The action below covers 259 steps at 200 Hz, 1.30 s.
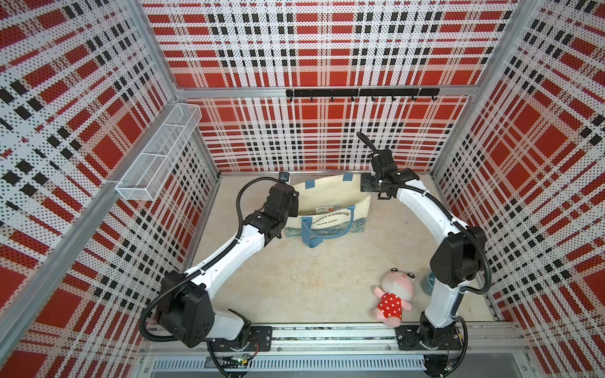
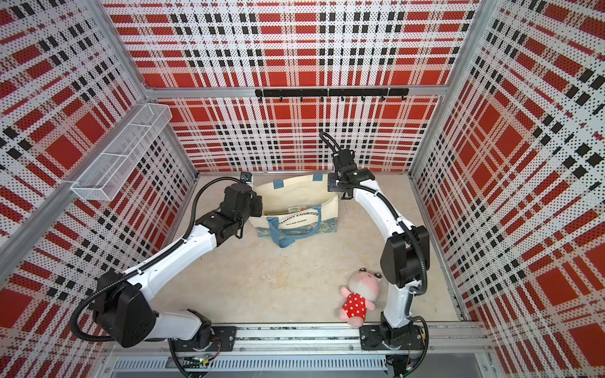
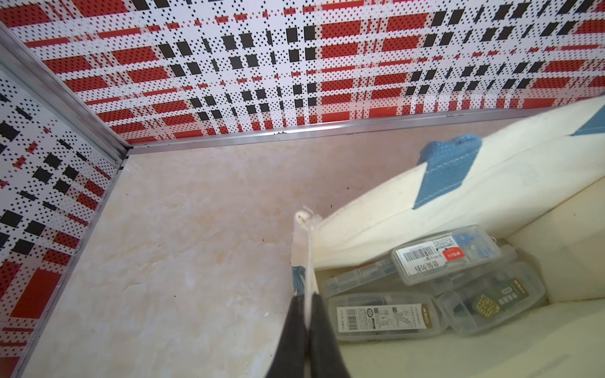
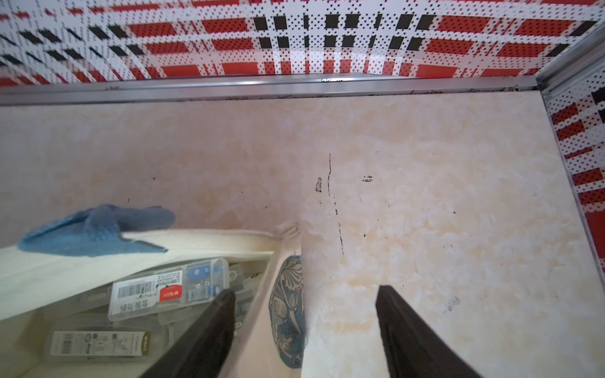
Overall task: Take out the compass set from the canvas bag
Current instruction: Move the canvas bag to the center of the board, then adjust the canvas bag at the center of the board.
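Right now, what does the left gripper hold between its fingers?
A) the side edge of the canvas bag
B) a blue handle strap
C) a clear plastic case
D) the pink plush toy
A: in the left wrist view the left gripper is shut on the thin side edge of the canvas bag; the clear plastic cases lie inside, not touched by it.

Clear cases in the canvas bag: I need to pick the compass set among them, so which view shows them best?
The left wrist view: it looks into the open canvas bag and shows several clear cases with their labels. The right wrist view shows two, partly blocked. Both top views catch only a sliver of label.
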### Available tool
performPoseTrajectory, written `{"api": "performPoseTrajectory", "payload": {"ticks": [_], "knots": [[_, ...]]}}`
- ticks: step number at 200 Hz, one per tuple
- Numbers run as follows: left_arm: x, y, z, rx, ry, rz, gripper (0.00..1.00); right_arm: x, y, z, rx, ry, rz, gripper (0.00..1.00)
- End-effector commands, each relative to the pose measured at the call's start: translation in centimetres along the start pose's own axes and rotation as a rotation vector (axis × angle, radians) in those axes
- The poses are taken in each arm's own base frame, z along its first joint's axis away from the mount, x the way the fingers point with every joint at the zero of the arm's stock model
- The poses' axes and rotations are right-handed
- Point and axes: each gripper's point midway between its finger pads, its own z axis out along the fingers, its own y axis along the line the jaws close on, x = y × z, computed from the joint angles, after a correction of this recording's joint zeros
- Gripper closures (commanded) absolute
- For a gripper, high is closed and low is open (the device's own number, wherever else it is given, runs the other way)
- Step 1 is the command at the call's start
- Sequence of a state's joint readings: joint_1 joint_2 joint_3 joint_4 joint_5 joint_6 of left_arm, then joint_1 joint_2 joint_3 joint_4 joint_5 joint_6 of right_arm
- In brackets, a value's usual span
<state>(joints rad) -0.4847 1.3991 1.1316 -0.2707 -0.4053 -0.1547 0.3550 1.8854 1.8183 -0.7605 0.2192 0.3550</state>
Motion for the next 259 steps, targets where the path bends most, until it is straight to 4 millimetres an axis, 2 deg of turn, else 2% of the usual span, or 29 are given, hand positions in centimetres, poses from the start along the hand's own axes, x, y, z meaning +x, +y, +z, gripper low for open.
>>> {"api": "performPoseTrajectory", "payload": {"ticks": [1, 13, 28, 44, 52, 66, 73, 78, 86, 97, 114, 138, 150, 163, 184, 205, 219, 259], "knots": [[-2.9, 1.9, -1.5, -0.054, -0.103, -0.034, 1.0, 1.3, 0.7, 1.1, -0.031, 0.058, -0.01, 0.39], [-3.1, 2.1, -1.6, -0.055, -0.107, -0.037, 1.0, 1.3, 1.4, 0.9, -0.047, 0.052, -0.013, 0.47], [-2.9, 2.0, -1.7, -0.047, -0.1, -0.025, 1.0, 1.3, 2.1, 0.4, -0.071, 0.045, -0.021, 0.61], [-2.2, 1.1, -1.8, 0.007, -0.069, 0.021, 0.99, 1.4, 2.9, 0.0, -0.109, 0.031, -0.037, 0.75], [-1.5, 0.0, -1.9, 0.063, -0.044, 0.068, 0.84, 1.5, 3.4, -0.4, -0.143, 0.025, -0.045, 0.79], [-1.2, -0.9, -2.5, 0.066, -0.042, 0.162, 0.4, 1.8, 4.2, -0.9, -0.208, 0.0, -0.077, 0.85], [-1.6, -0.7, -2.7, 0.037, -0.054, 0.192, 0.22, 1.9, 4.6, -1.3, -0.242, -0.021, -0.091, 0.87], [-2.2, -0.6, -2.8, 0.027, -0.067, 0.202, 0.15, 1.9, 4.9, -1.6, -0.265, -0.036, -0.097, 0.89], [-3.5, -0.7, -2.8, 0.036, -0.089, 0.194, 0.09, 2.0, 5.3, -2.0, -0.3, -0.052, -0.115, 0.92], [-5.6, -1.8, -2.9, 0.12, -0.128, 0.177, 0.07, 2.0, 5.8, -2.5, -0.336, -0.072, -0.138, 0.95], [-8.0, -3.9, -2.6, 0.233, -0.186, 0.259, 0.07, 2.1, 6.2, -2.7, -0.366, -0.087, -0.162, 0.99], [-10.0, -5.6, -0.7, 0.388, -0.222, 0.417, 0.09, 2.7, 6.8, -2.6, -0.408, -0.088, -0.195, 1.0], [-9.5, -6.2, 0.7, 0.488, -0.217, 0.506, 0.09, 2.7, 7.1, -2.8, -0.425, -0.092, -0.213, 1.0], [-7.9, -6.9, 2.3, 0.58, -0.18, 0.608, 0.1, 2.7, 7.1, -2.9, -0.43, -0.101, -0.23, 1.0], [-5.5, -6.8, 4.5, 0.662, -0.09, 0.693, 0.11, 2.9, 6.9, -2.9, -0.429, -0.117, -0.236, 1.0], [-4.9, -7.8, 5.3, 0.723, -0.074, 0.737, 0.1, 3.3, 7.1, -2.6, -0.45, -0.103, -0.24, 1.0], [-4.5, -8.2, 6.2, 0.699, -0.067, 0.788, 0.09, 3.4, 7.2, -2.4, -0.457, -0.096, -0.24, 1.0], [-4.6, -7.5, 8.6, 0.672, -0.023, 0.809, 0.1, 3.8, 7.3, -2.8, -0.479, -0.102, -0.228, 1.0]]}}
